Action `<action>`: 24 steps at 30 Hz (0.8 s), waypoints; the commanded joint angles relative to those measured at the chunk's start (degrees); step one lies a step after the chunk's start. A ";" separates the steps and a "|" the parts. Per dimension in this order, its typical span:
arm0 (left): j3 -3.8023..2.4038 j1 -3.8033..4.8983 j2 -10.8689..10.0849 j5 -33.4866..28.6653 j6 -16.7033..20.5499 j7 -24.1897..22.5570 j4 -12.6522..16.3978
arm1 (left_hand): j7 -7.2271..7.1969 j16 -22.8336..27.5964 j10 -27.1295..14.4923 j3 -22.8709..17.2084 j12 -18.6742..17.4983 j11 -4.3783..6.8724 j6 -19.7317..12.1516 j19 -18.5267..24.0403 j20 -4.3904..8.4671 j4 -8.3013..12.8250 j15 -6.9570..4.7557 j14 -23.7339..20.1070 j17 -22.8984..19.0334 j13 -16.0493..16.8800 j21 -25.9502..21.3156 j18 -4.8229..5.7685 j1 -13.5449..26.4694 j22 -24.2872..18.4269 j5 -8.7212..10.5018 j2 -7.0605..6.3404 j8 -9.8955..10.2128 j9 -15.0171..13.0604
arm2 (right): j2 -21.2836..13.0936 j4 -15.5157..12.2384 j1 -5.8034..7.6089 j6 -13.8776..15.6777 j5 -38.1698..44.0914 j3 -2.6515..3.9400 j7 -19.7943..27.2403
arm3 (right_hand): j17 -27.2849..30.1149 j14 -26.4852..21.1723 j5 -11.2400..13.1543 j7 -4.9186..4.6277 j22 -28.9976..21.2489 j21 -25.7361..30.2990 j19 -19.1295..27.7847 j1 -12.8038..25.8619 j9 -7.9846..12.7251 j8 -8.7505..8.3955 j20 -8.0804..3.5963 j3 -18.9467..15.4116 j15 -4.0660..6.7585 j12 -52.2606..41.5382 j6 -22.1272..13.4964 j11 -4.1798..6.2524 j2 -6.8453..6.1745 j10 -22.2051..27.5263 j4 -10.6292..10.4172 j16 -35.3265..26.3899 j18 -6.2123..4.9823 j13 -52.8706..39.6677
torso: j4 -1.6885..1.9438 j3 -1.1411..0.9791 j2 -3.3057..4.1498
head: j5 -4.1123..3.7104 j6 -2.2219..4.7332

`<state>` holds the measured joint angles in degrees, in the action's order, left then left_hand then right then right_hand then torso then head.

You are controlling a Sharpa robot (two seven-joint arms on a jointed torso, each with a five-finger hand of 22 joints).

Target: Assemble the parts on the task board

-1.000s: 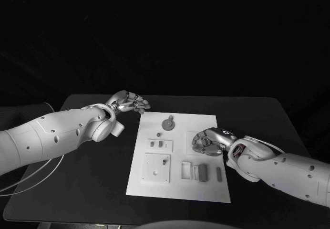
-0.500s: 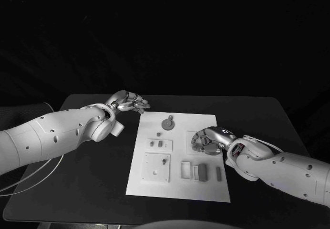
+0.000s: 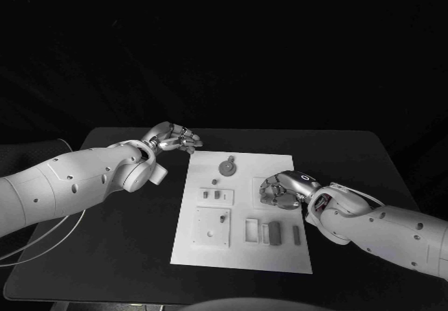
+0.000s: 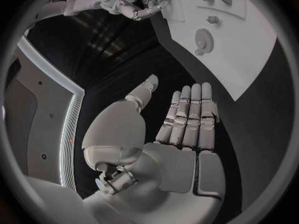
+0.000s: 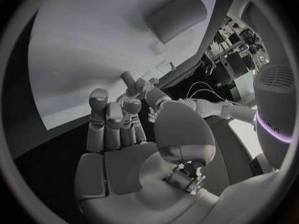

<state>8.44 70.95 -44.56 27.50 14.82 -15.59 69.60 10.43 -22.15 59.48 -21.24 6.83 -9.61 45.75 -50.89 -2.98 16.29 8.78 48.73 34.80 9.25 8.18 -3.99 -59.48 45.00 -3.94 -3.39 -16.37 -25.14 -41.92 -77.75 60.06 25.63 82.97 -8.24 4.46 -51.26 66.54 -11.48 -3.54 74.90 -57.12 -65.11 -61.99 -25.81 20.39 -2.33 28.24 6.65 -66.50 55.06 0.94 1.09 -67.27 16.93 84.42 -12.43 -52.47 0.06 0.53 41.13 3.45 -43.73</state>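
- Task board (image 3: 280,253) lies flat in the middle of your black table (image 3: 112,246), long side running away from the robot.
- On it you see a round gear-like part (image 3: 227,168) near the far end, and below that a small raised block (image 3: 217,194) carrying two little pegs.
- Closer to the robot sits a square raised plate (image 3: 213,227) with a small piece on it, and beside it a row of upright slots (image 3: 253,231) with a dark bar-shaped part (image 3: 274,233) and a thin one (image 3: 298,235) next to them.
- Your right hand (image 3: 280,191) hangs over the board's right half, fingers curled in; you cannot tell whether anything sits between them.
- In the right wrist view the fingers (image 5: 112,119) stand side by side, bent toward the white plate, and a grey cylinder-shaped part (image 5: 176,18) lies beyond them.
- Your left hand (image 3: 173,138) is off the board, just past its far left corner, above bare table.
- In the left wrist view its fingers (image 4: 190,114) are straight and close together, thumb apart, holding nothing.
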 commanded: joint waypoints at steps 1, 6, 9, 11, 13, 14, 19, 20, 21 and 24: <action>-0.04 0.05 0.06 -0.25 -0.38 -0.66 -0.01 | 0.14 0.31 0.20 0.44 -0.20 0.01 0.11 0.46 -0.04 0.04 0.00 -0.40 0.09 -0.07 -0.29 -0.61 -0.46 0.08 0.19 0.09 -0.09 0.03 | -0.15 -0.22 -0.03 0.38 -0.09 0.01 1.04 | 0.06 0.06 -0.20 -1.49 0.82 -0.29 -0.05 -0.04 -0.55 0.41 -0.52 0.34 0.36 0.23 3.73 0.41 0.53 -0.16 -0.15 -0.01 -2.57 0.02 | 0.00 -0.03 0.00 | -0.02 -0.06; -0.04 0.04 0.07 -0.25 -0.40 -0.67 -0.25 | 0.13 0.32 0.21 0.44 -0.21 0.01 0.10 0.46 -0.04 0.04 0.00 -0.40 0.10 -0.07 -0.29 -0.61 -0.47 0.09 0.19 0.09 -0.08 0.04 | -0.31 -0.49 -0.03 0.59 -0.54 0.01 1.94 | 0.04 0.10 -0.22 -1.42 0.83 -0.33 -0.07 -0.16 -0.57 0.48 -0.56 0.38 0.43 0.23 3.88 0.49 0.68 -0.21 -0.11 0.02 -2.57 -0.01 | 0.01 -0.07 0.02 | -0.11 -0.09; -0.04 0.03 0.02 -0.21 -0.56 -0.67 -0.45 | 0.13 0.32 0.21 0.44 -0.21 0.01 0.10 0.46 -0.04 0.04 0.00 -0.40 0.11 -0.08 -0.28 -0.61 -0.47 0.10 0.19 0.09 -0.08 0.04 | -0.52 -0.85 -0.03 0.99 -1.27 0.01 2.58 | 0.03 0.12 -0.22 -1.38 0.84 -0.36 -0.08 -0.22 -0.58 0.51 -0.59 0.40 0.46 0.23 3.96 0.52 0.74 -0.22 -0.11 0.04 -2.57 -0.03 | -0.01 -0.07 0.02 | -0.12 0.02; -0.04 0.02 -0.07 -0.21 -0.61 -0.63 -0.53 | 0.13 0.33 0.22 0.44 -0.22 0.01 0.09 0.46 -0.04 0.04 0.00 -0.40 0.11 -0.08 -0.28 -0.61 -0.47 0.10 0.19 0.09 -0.07 0.05 | -0.62 -0.96 -0.03 1.07 -1.57 0.02 2.74 | 0.02 0.12 -0.22 -1.37 0.84 -0.37 -0.08 -0.23 -0.58 0.52 -0.59 0.40 0.47 0.23 3.98 0.53 0.73 -0.23 -0.10 0.05 -2.57 -0.03 | 0.01 -0.06 0.00 | -0.13 0.01; -0.03 0.02 -0.07 -0.21 -0.70 -0.59 -0.79 | 0.13 0.33 0.22 0.44 -0.22 0.01 0.08 0.46 -0.04 0.05 0.00 -0.40 0.12 -0.08 -0.28 -0.61 -0.48 0.11 0.19 0.09 -0.07 0.05 | -0.66 -1.00 -0.03 1.24 -1.57 0.02 2.81 | 0.02 0.13 -0.22 -1.36 0.85 -0.38 -0.09 -0.25 -0.58 0.53 -0.60 0.40 0.48 0.23 4.00 0.54 0.74 -0.23 -0.10 0.06 -2.57 -0.04 | 0.05 -0.05 0.00 | -0.14 -0.03; -0.03 0.02 -0.06 -0.21 -0.69 -0.58 -0.92 | 0.12 0.33 0.22 0.44 -0.23 0.01 0.08 0.46 -0.04 0.05 0.00 -0.40 0.12 -0.09 -0.28 -0.61 -0.48 0.11 0.19 0.09 -0.07 0.05 | -0.66 -1.02 -0.03 1.35 -1.57 0.02 2.88 | 0.01 0.14 -0.22 -1.35 0.85 -0.38 -0.09 -0.26 -0.58 0.53 -0.61 0.40 0.49 0.23 4.02 0.55 0.75 -0.24 -0.10 0.07 -2.57 -0.04 | 0.06 -0.06 0.00 | -0.11 -0.01; -0.03 0.02 0.04 -0.21 -0.61 -0.65 -1.60 | 0.12 0.34 0.21 0.45 -0.24 0.00 0.06 0.47 -0.05 0.04 0.00 -0.40 0.13 -0.09 -0.29 -0.61 -0.47 0.12 0.19 0.09 -0.06 0.06 | -0.84 -1.18 -0.03 1.92 -1.57 0.03 3.11 | 0.00 0.15 -0.22 -1.33 0.86 -0.41 -0.09 -0.33 -0.58 0.55 -0.63 0.41 0.51 0.23 4.07 0.58 0.74 -0.25 -0.08 0.10 -2.57 -0.06 | -0.01 -0.04 0.00 | -0.10 0.10; -0.03 0.02 0.04 -0.21 -0.59 -0.67 -1.68 | 0.11 0.34 0.21 0.45 -0.24 0.00 0.06 0.47 -0.05 0.04 0.00 -0.40 0.13 -0.09 -0.29 -0.61 -0.47 0.12 0.19 0.09 -0.05 0.06 | -0.90 -1.23 -0.03 2.03 -1.57 0.03 3.14 | 0.00 0.16 -0.22 -1.32 0.86 -0.41 -0.09 -0.34 -0.59 0.55 -0.63 0.42 0.52 0.23 4.09 0.59 0.74 -0.26 -0.08 0.10 -2.57 -0.06 | -0.02 -0.02 0.01 | -0.09 0.09; -0.03 0.02 0.03 -0.21 -0.59 -0.68 -1.74 | 0.11 0.35 0.21 0.45 -0.25 0.00 0.05 0.47 -0.05 0.04 0.00 -0.40 0.14 -0.10 -0.29 -0.61 -0.47 0.12 0.19 0.09 -0.05 0.06 | -0.96 -1.27 -0.03 2.08 -1.57 0.04 3.15 | 0.00 0.16 -0.22 -1.31 0.87 -0.42 -0.09 -0.35 -0.59 0.56 -0.64 0.42 0.52 0.23 4.10 0.60 0.74 -0.26 -0.08 0.11 -2.57 -0.07 | -0.02 0.00 0.00 | -0.10 0.08; -0.03 0.02 0.00 -0.21 -0.62 -0.66 -1.86 | 0.10 0.35 0.21 0.45 -0.26 0.00 0.04 0.48 -0.05 0.04 0.01 -0.40 0.14 -0.10 -0.29 -0.61 -0.47 0.13 0.19 0.09 -0.04 0.06 | -1.27 -1.51 -0.03 2.11 -1.57 0.07 3.15 | -0.01 0.17 -0.23 -1.29 0.87 -0.44 -0.09 -0.40 -0.59 0.57 -0.65 0.44 0.54 0.23 4.15 0.62 0.77 -0.27 -0.09 0.12 -2.57 -0.08 | -0.01 0.00 0.00 | -0.08 0.01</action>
<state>8.45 70.93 -44.62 27.50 14.78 -15.59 67.70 10.43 -22.15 59.48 -21.24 6.83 -9.61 45.75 -50.89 -2.98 16.29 8.78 48.73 34.85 9.21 8.18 -3.79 -59.48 45.06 -3.94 -3.39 -16.37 -25.14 -43.09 -79.08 60.06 27.08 81.51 -8.19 6.66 -51.26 66.74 -11.47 -3.54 74.95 -57.35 -65.20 -62.37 -25.81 20.45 -2.66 28.40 6.80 -66.50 55.06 1.14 1.44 -67.48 16.76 84.42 -12.45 -52.48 0.05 0.51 41.14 3.35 -43.64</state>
